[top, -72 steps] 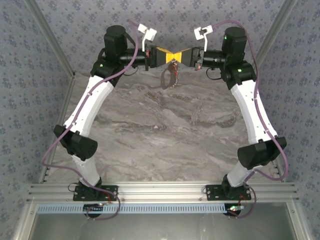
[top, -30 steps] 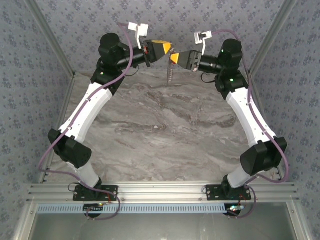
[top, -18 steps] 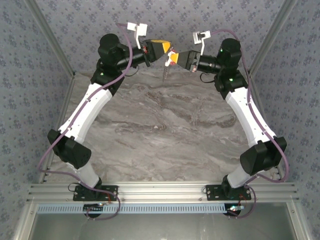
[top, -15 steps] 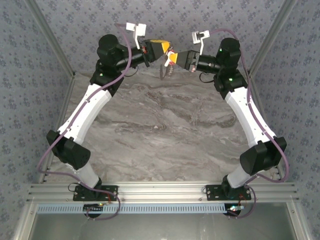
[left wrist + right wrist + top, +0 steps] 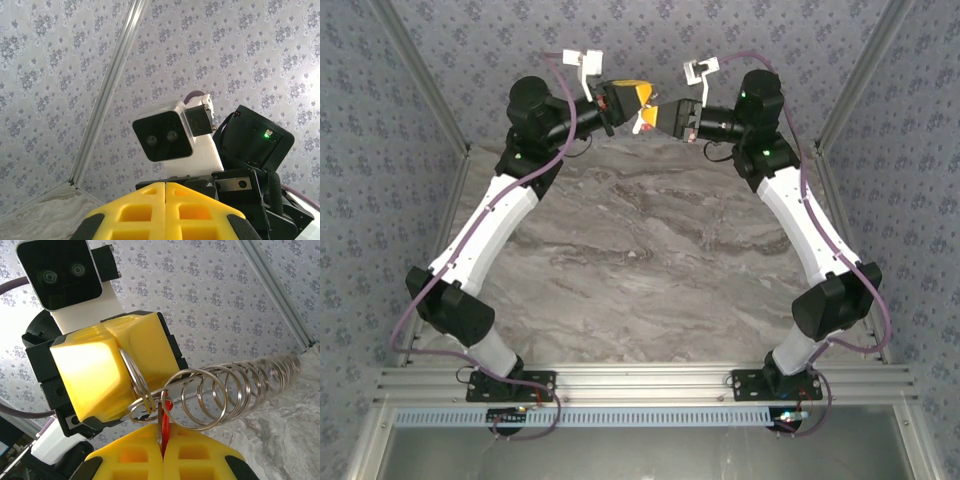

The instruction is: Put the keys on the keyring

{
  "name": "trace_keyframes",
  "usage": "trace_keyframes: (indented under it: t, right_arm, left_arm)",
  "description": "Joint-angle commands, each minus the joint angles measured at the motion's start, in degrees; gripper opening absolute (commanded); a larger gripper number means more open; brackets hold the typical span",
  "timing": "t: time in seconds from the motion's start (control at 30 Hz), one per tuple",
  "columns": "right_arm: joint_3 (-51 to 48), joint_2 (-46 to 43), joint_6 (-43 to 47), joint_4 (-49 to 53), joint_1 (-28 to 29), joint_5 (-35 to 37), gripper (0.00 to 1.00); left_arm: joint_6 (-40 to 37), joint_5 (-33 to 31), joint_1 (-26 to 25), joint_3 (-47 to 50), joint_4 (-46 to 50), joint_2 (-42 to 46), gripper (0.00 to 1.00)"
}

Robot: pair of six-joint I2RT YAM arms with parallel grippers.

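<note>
A: Left gripper (image 5: 125,370)?
B: Clenched on the keyring (image 5: 200,382), its coil trailing out beyond those fingertips.
A: And the right gripper (image 5: 162,442)?
B: Clamped on the keys (image 5: 165,412), the tiny red piece between its fingertips, just beside the keyring's loop

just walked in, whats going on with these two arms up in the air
Two robot arms are trying to get a key onto a keyring, held up near the far end of the marble table. The left tool is shut on the coiled wire keyring. The right tool is shut on a small red key, whose red end sits right at the ring's coils. Whether it is threaded on yet is hard to tell.
</note>
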State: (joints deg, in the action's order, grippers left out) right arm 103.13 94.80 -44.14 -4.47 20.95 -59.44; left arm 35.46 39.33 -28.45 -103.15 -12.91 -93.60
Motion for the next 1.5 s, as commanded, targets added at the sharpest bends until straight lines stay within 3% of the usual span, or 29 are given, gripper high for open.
trace_keyframes:
  t: [0.0, 0.13, 0.2, 0.4, 0.67, 1.2, 1.3, 1.47]
  right_arm:
    - [1.8, 0.3, -0.4, -0.2, 0.6, -1.5, 0.02]
    - [-2.4, -2.5, -0.8, -0.9, -1.4, -1.5, 0.31]
    - [-5.7, -4.7, -1.7, -2.1, -3.4, -1.4, 0.40]
    - [-12.1, -10.7, -3.8, -4.6, -10.3, -1.7, 0.45]
    - [-6.4, -8.4, -6.8, -8.4, -11.0, 0.6, 0.45]
    - [2.9, 0.0, -9.6, -11.9, -4.7, 0.3, 0.45]
    - [2.9, 0.1, -9.7, -12.0, -4.4, 0.0, 0.35]
    - [2.6, -0.1, -9.4, -11.5, -4.3, -0.2, 0.07]
  left_arm:
    - [0.5, 0.3, -0.3, 0.4, -3.7, 2.5, 0.00]
    - [0.4, -0.2, -0.4, 0.6, -3.9, 2.5, 0.00]
    - [0.3, -0.1, -0.3, 0.6, -3.8, 2.4, 0.00]
    - [0.7, 0.3, -0.4, 0.4, -4.4, 2.1, 0.00]
    - [1.8, 1.9, -0.4, -0.9, -5.1, 0.9, 0.00]
    - [1.7, 4.1, -1.0, -2.7, -4.5, 0.2, 0.00]
    - [1.4, 4.0, -1.0, -2.7, -4.1, 0.1, 0.00]
    - [1.5, 4.2, -1.0, -2.8, -4.1, 0.0, 0.00]
